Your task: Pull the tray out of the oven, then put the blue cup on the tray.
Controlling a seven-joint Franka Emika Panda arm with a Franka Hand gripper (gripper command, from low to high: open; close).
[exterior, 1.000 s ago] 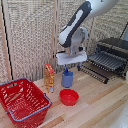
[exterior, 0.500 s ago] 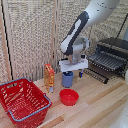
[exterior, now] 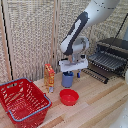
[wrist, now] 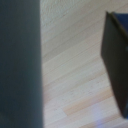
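Pale wooden worktop [exterior: 100, 107], tray [exterior: 106, 61] already drawn out of oven [exterior: 114, 50], end effector [exterior: 68, 74] directly over blue cup [exterior: 67, 79], grip unclear; next, lifting and carrying across to tray

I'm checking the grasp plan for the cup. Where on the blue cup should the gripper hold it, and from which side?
Grip the blue cup by its upper wall near the rim, coming straight down from above. It stands upright with its mouth up, and the orange carton and red bowl stand a little way off. The gripper already sits right over it.
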